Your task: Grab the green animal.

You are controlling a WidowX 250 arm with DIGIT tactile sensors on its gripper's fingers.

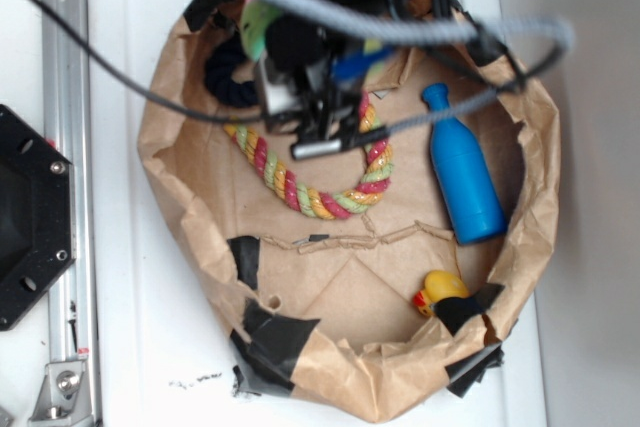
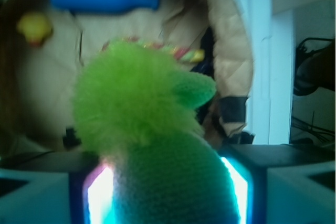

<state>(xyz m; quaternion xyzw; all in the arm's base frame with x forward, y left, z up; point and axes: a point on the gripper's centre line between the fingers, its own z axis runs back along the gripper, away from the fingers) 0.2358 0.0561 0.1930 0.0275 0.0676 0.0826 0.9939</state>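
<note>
The green animal [image 2: 152, 129] is a fuzzy light-green soft toy that fills the middle of the wrist view, wedged between the two lit fingers of my gripper [image 2: 165, 187]. The jaws press on both sides of its body. In the exterior view only part of the green animal [image 1: 257, 27] shows at the upper left of the paper bag, under the black gripper [image 1: 275, 42] and the arm's cables. The toy appears lifted above the bag floor.
A crumpled brown paper bag [image 1: 200, 237] forms a walled bowl. Inside lie a striped rope [image 1: 320, 197], a blue bottle [image 1: 465, 172], a yellow duck [image 1: 440, 292] and a dark object [image 1: 225, 77] at the upper left. A metal rail [image 1: 65, 147] runs along the left.
</note>
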